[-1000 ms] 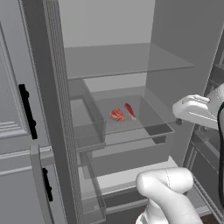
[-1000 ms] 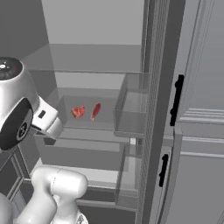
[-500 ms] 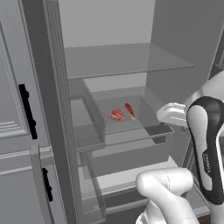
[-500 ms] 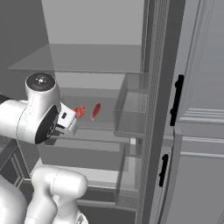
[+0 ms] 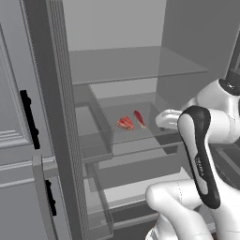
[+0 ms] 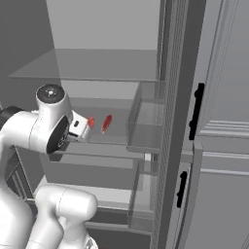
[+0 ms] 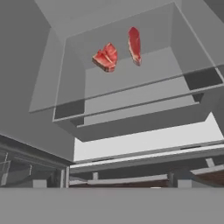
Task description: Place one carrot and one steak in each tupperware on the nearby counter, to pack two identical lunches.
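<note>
Two red steak pieces lie side by side on a glass shelf of the open fridge: one steak point(image 5: 124, 123) point(image 7: 106, 57) is chunky, the other steak point(image 5: 139, 118) point(image 6: 106, 123) point(image 7: 134, 43) is long and narrow. My gripper point(image 5: 162, 120) point(image 6: 83, 128) hovers at the shelf's front right, a short way from the meat, open and empty. In the right base view the hand covers part of the chunky steak. The hand view looks over the shelf's front edge point(image 7: 131, 94) down at both pieces. The carrot, tupperware and counter are out of view.
Another glass shelf point(image 5: 131, 65) spans the fridge above the meat. Clear door bins point(image 5: 96, 136) point(image 6: 146, 121) stick out beside it. A clear drawer point(image 5: 136, 171) sits below. Grey panelled doors with black handles point(image 5: 28, 119) point(image 6: 196, 112) flank the opening.
The arm has swung in front of the fridge and the hand has moved in toward the shelf holding the steaks. The steaks have not moved. The jaws stay wide.
</note>
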Motion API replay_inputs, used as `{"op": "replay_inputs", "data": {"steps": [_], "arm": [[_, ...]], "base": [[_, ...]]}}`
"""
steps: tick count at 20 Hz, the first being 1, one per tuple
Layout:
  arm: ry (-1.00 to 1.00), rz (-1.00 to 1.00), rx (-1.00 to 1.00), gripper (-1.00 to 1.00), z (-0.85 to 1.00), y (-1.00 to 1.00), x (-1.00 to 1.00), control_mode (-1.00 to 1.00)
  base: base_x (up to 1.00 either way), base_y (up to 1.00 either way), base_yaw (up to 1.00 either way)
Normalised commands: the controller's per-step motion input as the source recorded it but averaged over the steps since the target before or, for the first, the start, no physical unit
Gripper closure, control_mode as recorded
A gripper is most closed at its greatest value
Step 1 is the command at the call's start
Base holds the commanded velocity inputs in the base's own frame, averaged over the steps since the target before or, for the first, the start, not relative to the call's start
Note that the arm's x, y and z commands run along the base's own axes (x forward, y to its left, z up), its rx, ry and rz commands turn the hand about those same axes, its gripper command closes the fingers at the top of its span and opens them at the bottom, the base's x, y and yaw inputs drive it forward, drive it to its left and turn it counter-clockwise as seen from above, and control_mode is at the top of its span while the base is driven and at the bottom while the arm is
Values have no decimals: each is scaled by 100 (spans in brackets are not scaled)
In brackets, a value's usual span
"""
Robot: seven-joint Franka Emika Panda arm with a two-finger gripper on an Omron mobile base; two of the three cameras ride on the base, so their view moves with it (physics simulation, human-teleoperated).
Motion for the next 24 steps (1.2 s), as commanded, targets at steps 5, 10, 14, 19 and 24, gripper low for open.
{"op": "replay_inputs", "data": {"steps": [5, 10, 14, 19, 24], "arm": [[-1, 0, -3, -100, -17, 0, 59, -100], [0, 1, 0, -100, -15, -1, 35, -100], [0, 9, 0, -100, -17, -11, 28, -100], [0, 10, -4, -100, -12, -14, 37, -100], [0, 7, -10, -100, -27, -1, 38, -100]], "base": [[0, 0, 0], [0, 0, 0], [0, 0, 0], [0, 0, 0], [0, 0, 0]]}}
